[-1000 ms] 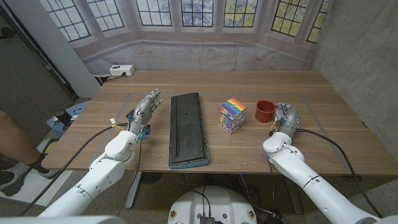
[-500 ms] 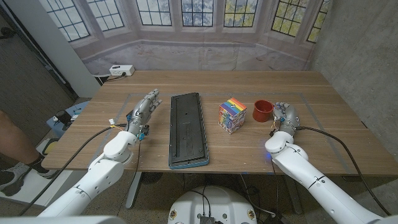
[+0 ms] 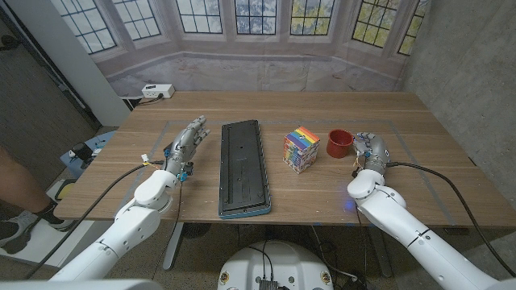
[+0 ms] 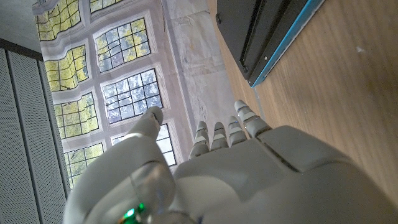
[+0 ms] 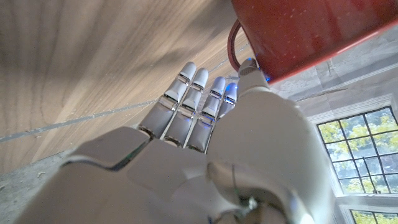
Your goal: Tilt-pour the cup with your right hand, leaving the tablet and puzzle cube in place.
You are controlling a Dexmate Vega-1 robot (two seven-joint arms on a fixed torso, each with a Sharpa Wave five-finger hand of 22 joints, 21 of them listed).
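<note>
Seen from the head camera on a brown wooden tabletop (image 3: 274, 193): small round red cup (image 3: 339, 142), upright, right of a rainbow-striped puzzle cube (image 3: 301, 148) and near the table's middle. Just right of the cup, white-and-grey right hand (image 3: 370, 150), fingers (image 5: 186, 102) partly curled and close together, gripping nothing; thumb tip at the cup's handle in the right wrist view, contact unclear. Left of the cube, long black tablet in a blue-edged case (image 3: 243, 167), lying flat. Further left, left hand (image 3: 185, 142) over the tabletop, fingers (image 4: 216, 134) extended side by side, empty.
</note>
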